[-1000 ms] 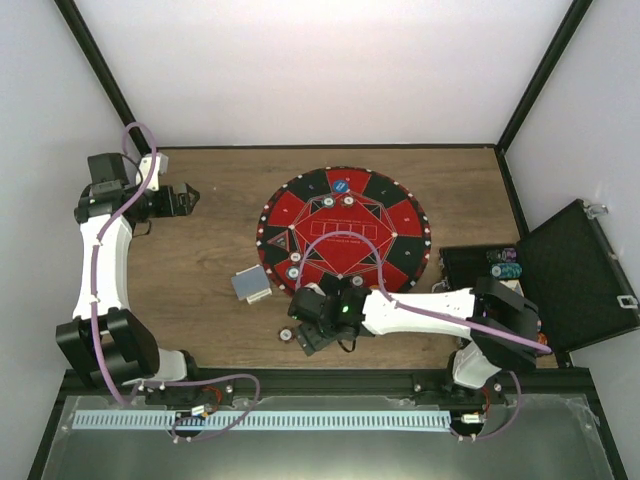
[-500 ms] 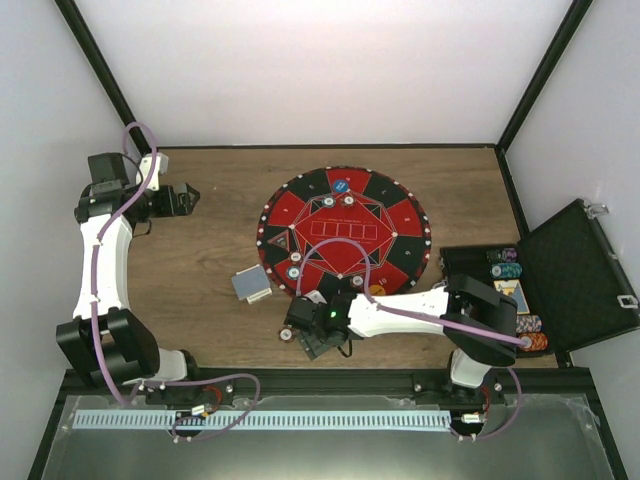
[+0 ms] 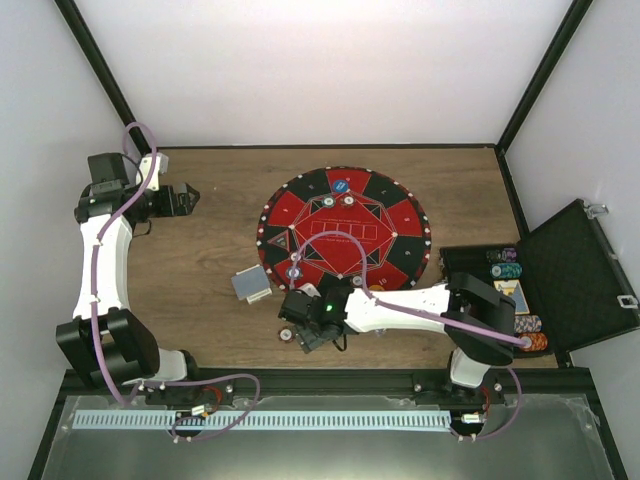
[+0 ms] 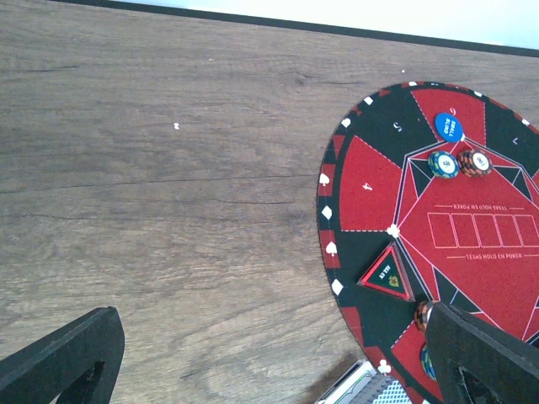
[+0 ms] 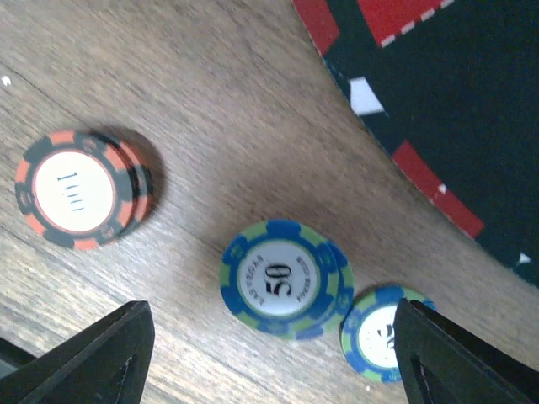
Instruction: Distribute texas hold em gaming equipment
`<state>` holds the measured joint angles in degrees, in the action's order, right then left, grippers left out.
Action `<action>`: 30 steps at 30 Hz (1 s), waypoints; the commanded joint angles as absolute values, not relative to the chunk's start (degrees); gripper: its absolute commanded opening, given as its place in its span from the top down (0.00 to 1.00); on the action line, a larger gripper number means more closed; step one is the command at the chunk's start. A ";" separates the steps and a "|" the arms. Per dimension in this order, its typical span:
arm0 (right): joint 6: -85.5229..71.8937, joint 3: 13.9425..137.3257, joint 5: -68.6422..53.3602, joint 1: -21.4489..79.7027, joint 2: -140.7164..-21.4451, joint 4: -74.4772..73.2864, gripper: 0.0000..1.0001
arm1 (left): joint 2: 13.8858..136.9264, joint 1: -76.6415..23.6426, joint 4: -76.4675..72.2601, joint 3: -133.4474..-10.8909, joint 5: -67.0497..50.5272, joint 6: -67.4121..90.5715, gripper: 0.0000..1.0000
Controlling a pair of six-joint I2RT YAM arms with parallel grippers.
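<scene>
Right wrist: right fingers (image 5: 93, 358) spread, pointing down over 50 chip (image 5: 286, 280); left fingers (image 4: 59, 362) spread, arm far-left.

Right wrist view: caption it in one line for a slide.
Open fingers frame a 50 chip, with a 100 chip and a third chip on the wooden table beside the mat.

Right gripper (image 3: 303, 338) points down, jaws spread; left gripper (image 3: 187, 197), likewise spread, sits extended far left.
</scene>
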<state>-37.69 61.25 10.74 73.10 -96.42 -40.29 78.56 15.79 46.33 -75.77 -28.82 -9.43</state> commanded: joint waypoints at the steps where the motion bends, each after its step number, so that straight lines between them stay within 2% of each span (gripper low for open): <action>1: -35.20 63.89 11.31 71.83 -99.09 -38.29 0.21 | 77.52 16.06 46.32 -76.81 -29.24 -9.88 0.00; 8: -33.70 62.40 9.84 69.43 -100.63 -35.31 0.26 | 77.61 16.00 46.24 -76.52 -29.02 -10.02 0.00; 17: -33.49 60.38 7.59 69.17 -100.99 -34.10 0.39 | 78.11 16.04 45.89 -76.22 -28.85 -10.03 0.00; 21: -33.49 59.49 6.85 69.10 -100.23 -34.89 0.38 | 78.11 16.00 45.88 -76.07 -28.74 -10.20 0.00; 25: -33.14 58.77 5.76 69.16 -99.36 -35.74 0.32 | 78.23 16.00 45.81 -75.89 -28.83 -10.21 0.00; 30: -33.28 58.44 5.79 69.18 -98.94 -35.69 0.34 | 77.96 16.00 45.62 -75.60 -28.75 -10.22 0.00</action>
